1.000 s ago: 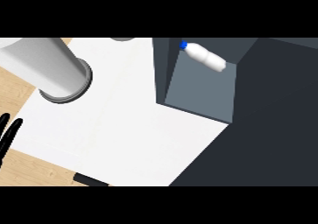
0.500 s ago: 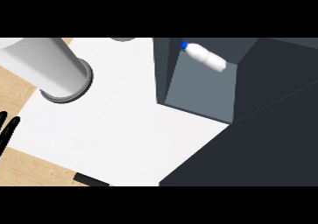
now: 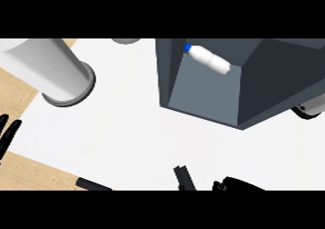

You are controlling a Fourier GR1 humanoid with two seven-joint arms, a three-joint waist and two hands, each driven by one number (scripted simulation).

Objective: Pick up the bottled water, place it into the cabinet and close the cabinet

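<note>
At the lower edge we see black parts of our right hand (image 3: 239,184): a thin finger (image 3: 184,177) stands up over the white counter (image 3: 131,134), and beside it a dark rounded mass is cut off by the edge. So little of this hand shows that we cannot tell whether it is open or closed; it touches nothing that we can see. A short black bar (image 3: 93,184) lies at the lower left, where the white top meets a wooden surface (image 3: 19,172); we cannot make out what it is.

At the far left edge our left hand (image 3: 2,136) shows as straight black fingers pointing up, spread and relaxed, holding nothing. It rests over the border between wood and counter, mostly cut off by the edge.

Further up on the left stands a big grey cylinder (image 3: 52,69) with a darker rim, its top cut off.

At the upper right is the dark cabinet (image 3: 284,76), open, its paler inner wall (image 3: 204,89) facing us. The bottle (image 3: 208,58), white with a blue cap, lies tilted inside it near the top, well apart from both hands. A round pale thing (image 3: 311,108) peeps out beyond the cabinet's right corner, mostly hidden. A small grey shape (image 3: 127,40) sits at the top edge, cut off.
</note>
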